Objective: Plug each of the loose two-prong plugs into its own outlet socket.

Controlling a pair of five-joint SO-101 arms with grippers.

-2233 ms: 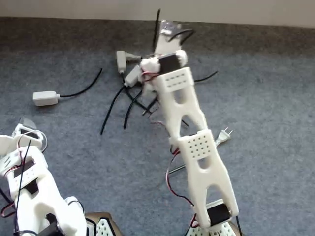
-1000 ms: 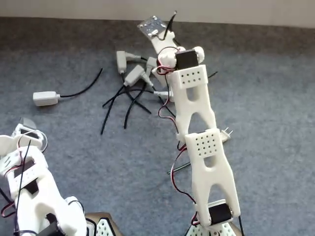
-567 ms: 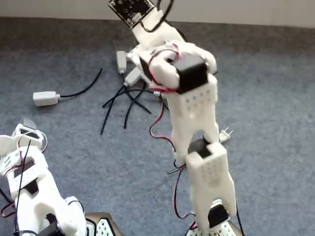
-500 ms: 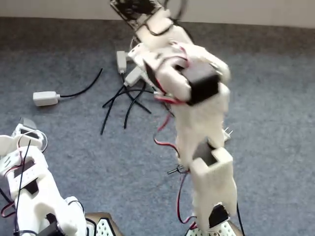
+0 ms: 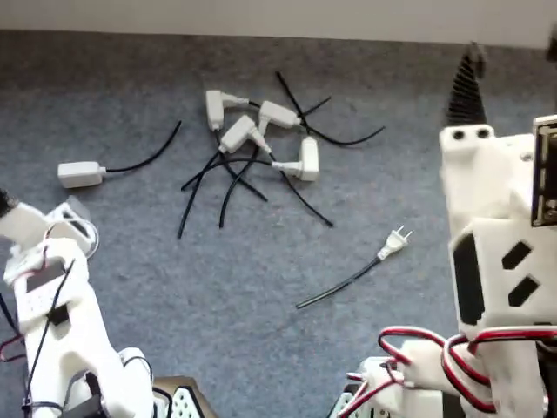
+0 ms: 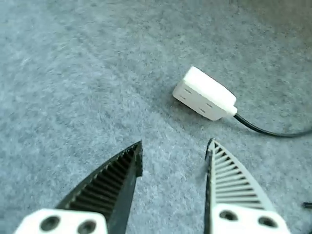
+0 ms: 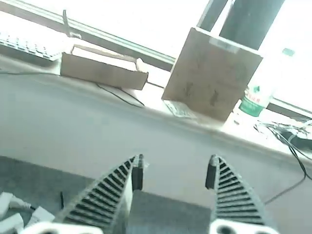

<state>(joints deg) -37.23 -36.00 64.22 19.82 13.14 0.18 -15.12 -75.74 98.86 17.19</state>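
Grey carpet (image 5: 435, 165) runs under everything, up to a pale wall at the far edge. One loose plug (image 5: 397, 238) lies by itself right of centre, prongs pointing away from the arm bases, its thin black cord (image 5: 339, 283) trailing back toward them. Well apart from it, at the far middle, a heap of sockets (image 5: 261, 132) and black leads is tangled together; from above I can't quite tell whether any of those already has a plug seated. A lone socket (image 5: 80, 174) lies far out on the left. The left gripper (image 6: 173, 148) hangs just short of it, jaws spread wide and empty, with the block's slotted face turned toward it. The right gripper (image 7: 174, 165) is lifted high and aimed at the wall and a cardboard box (image 7: 212, 73) on the ledge behind, also wide open with nothing in it.

My read on the plug: tiny, light, with a hard moulded body and thin prongs that would bend if pinched. I'd grip across the flat sides of the body, behind the prongs, never the limp cord, which will only drag. The lone socket looks light enough to skid on the pile, so I'd pin it with the other arm while pushing in
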